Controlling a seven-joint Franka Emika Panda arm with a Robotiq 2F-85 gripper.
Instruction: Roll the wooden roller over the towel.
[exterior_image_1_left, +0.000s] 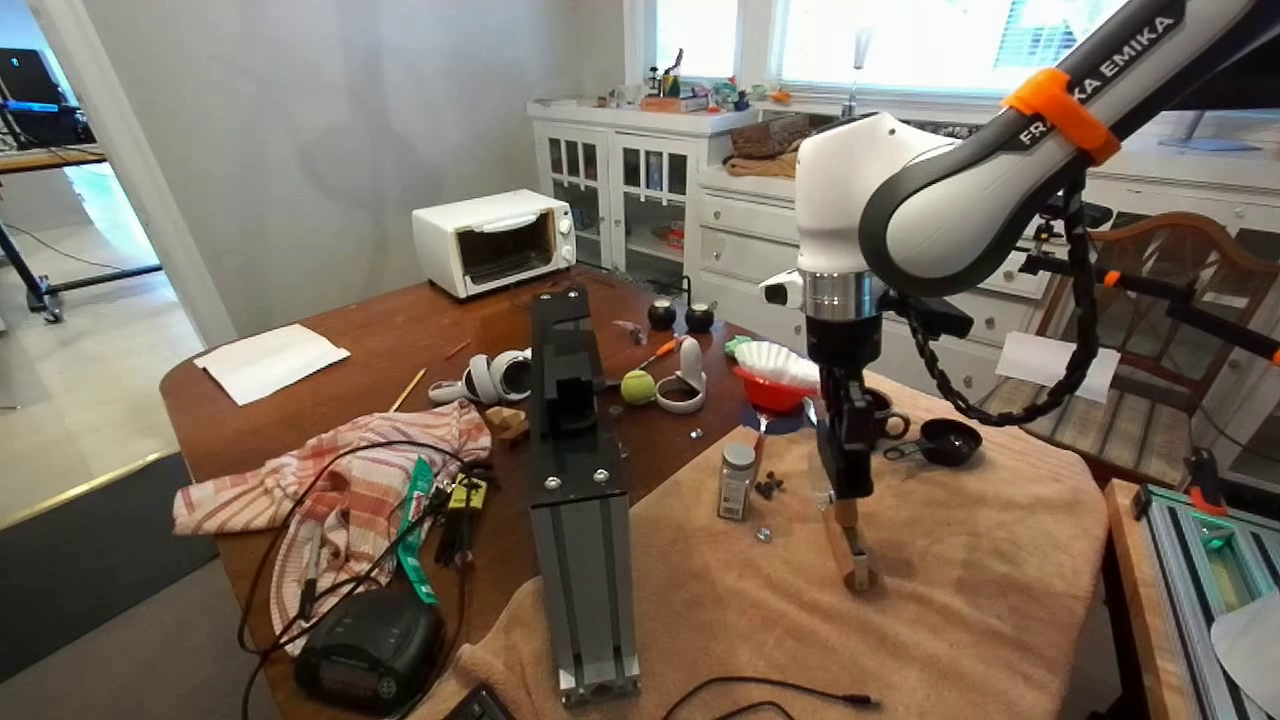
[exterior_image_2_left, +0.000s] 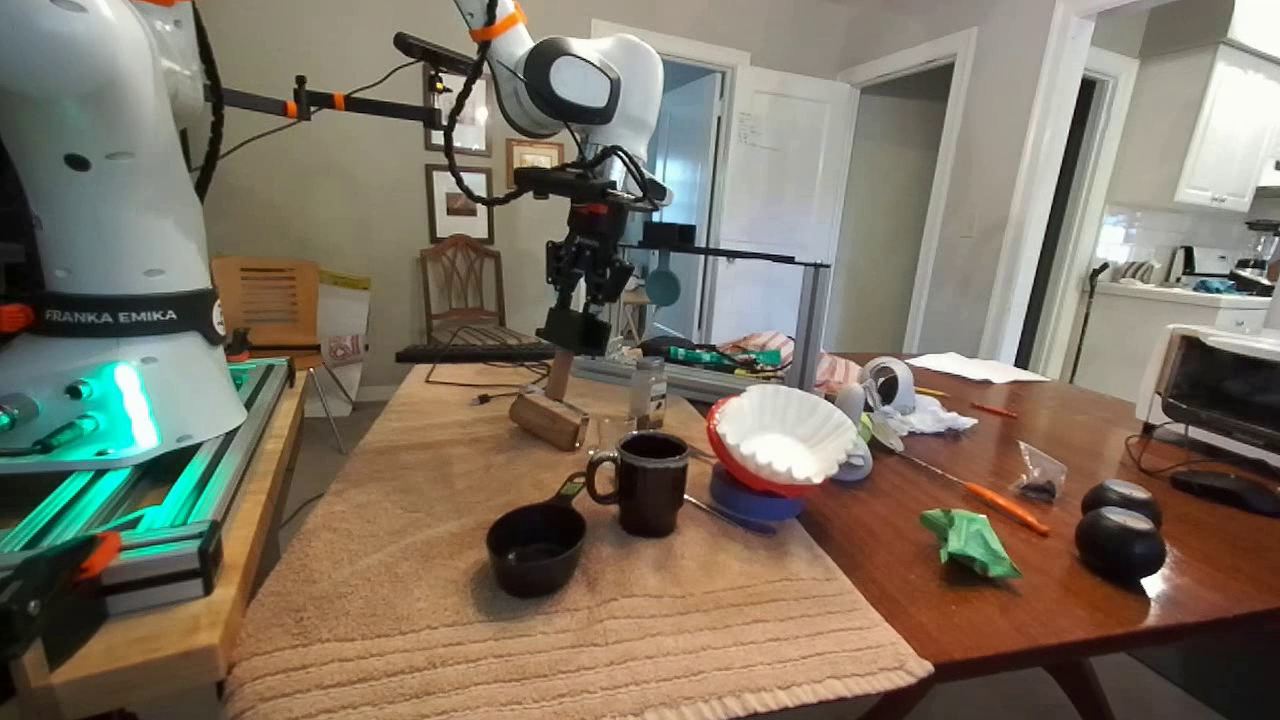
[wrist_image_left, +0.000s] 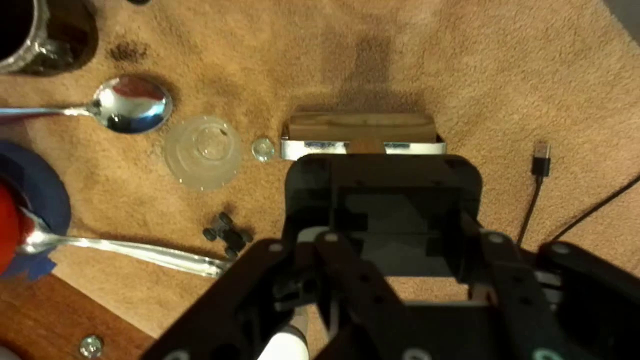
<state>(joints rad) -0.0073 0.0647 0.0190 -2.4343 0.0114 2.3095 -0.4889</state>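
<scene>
1. Pale grey walls (exterior_image_1_left: 350, 120) and white drawers (exterior_image_1_left: 735, 255) frame the room; before them spreads the brown wooden surface (exterior_image_1_left: 345, 375).
2. Tan towel (exterior_image_2_left: 400, 490), draped across part of that surface; its ridged border shows in an exterior view.
3. White-and-grey arm (exterior_image_1_left: 955, 215), hanging over the towel.
4. White toaster oven (exterior_image_1_left: 490, 235), at the far end of the surface; striped pink cloth (exterior_image_1_left: 330, 470), rumpled at an edge.
5. Gripper (exterior_image_2_left: 573, 332), pointing down, clamped on the handle of the wooden roller (exterior_image_2_left: 548, 418); its jaws are parted only by that handle.
6. Red bowl (exterior_image_1_left: 773, 393), a white paper filter (exterior_image_2_left: 785, 430) in it; dark mug (exterior_image_2_left: 652, 492) and black measuring cup (exterior_image_2_left: 532, 572) near it on the towel.
7. Wooden roller, low over the towel's middle, below the gripper; whether it touches the cloth, I cannot tell.
8. Shaker (exterior_image_1_left: 736, 483), upright; spoon (wrist_image_left: 132, 105), bowl-end near a clear cup (wrist_image_left: 202, 155).
9. Glass bead (wrist_image_left: 263, 149), just beside the roller's end.
</scene>
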